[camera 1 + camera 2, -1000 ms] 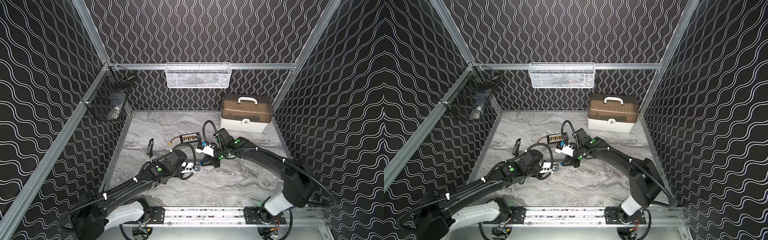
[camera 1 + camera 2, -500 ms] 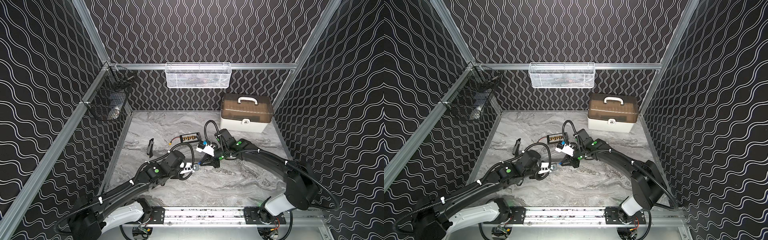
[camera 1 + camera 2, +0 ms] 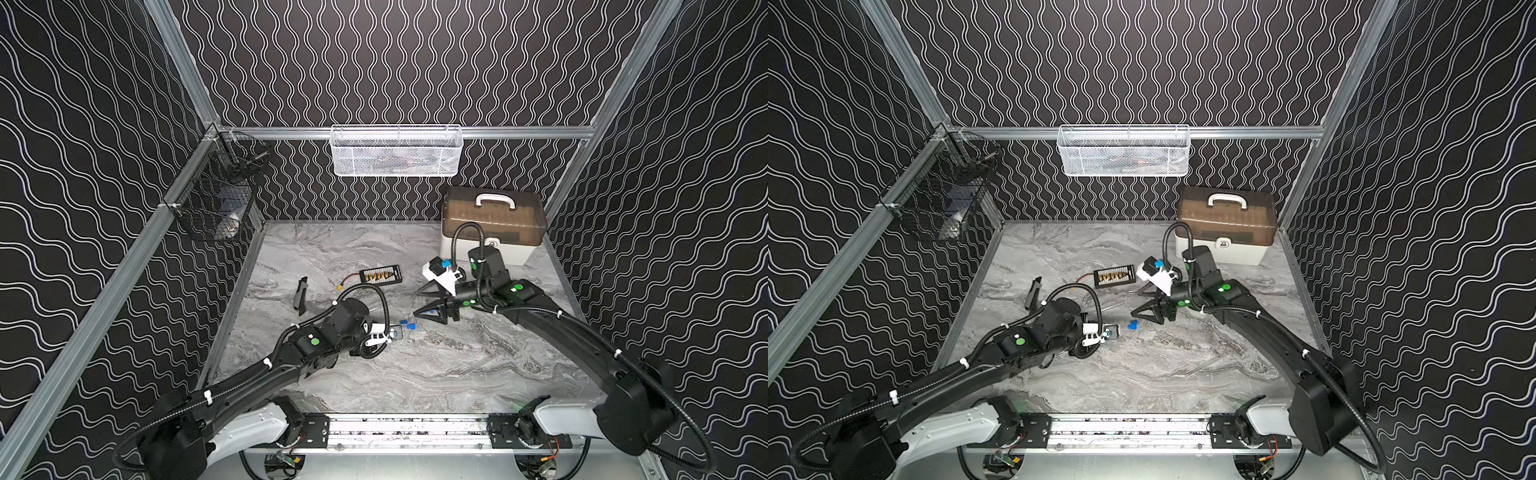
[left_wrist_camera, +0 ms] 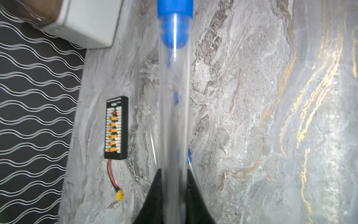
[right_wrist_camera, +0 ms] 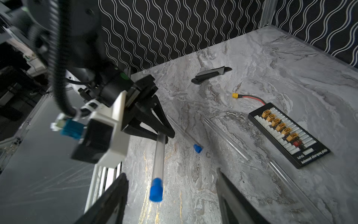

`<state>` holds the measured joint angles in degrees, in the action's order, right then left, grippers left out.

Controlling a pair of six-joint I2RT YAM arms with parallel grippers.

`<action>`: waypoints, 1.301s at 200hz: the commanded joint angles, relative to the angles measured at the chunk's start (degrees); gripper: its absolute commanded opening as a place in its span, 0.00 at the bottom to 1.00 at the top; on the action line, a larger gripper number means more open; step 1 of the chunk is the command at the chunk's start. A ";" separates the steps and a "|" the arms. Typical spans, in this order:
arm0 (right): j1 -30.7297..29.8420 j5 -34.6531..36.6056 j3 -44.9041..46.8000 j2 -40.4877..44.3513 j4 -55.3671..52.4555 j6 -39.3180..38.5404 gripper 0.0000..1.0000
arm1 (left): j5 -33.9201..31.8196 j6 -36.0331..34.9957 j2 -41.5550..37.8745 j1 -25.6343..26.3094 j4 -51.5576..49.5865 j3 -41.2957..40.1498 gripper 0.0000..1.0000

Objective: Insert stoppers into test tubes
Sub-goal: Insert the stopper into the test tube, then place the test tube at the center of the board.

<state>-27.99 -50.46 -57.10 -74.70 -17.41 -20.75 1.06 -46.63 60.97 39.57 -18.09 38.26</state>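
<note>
Pinching a test tube (image 4: 174,116) over the desk (image 3: 415,374), the left jaws present it with a blue stopper (image 4: 174,25) seated; the right jaws stand spread beside that stopper. Likely next: set it down, fetch a bare tube (image 5: 224,137) and loose stopper (image 3: 410,326).

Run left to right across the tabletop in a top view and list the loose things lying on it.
black tool → yellow connector → board → stoppers → box
</note>
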 commanded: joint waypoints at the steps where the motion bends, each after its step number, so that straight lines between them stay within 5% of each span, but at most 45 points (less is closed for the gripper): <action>1: 1.57 0.20 5.38 3.19 6.03 9.72 0.70 | 1.40 1.47 0.71 -2.12 -3.94 -0.67 0.00; 40: 1.54 10.39 12.16 6.23 12.48 18.89 0.67 | 3.57 4.10 3.61 -9.75 -11.21 0.73 0.00; 65: 1.60 11.43 11.82 5.56 10.87 16.84 0.66 | 6.40 3.54 7.00 -17.02 -12.92 1.83 0.00; 109: 1.62 10.47 9.13 4.24 7.97 14.08 0.64 | 10.79 1.08 15.86 -21.98 -13.27 5.63 0.00; 260: 1.61 7.83 9.73 3.24 12.44 15.31 0.64 | 8.91 3.15 33.13 -22.92 -19.92 14.23 0.07</action>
<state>-26.46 -41.47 -47.48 -71.46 -6.92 -4.97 10.41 -43.42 93.10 16.78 -35.92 51.96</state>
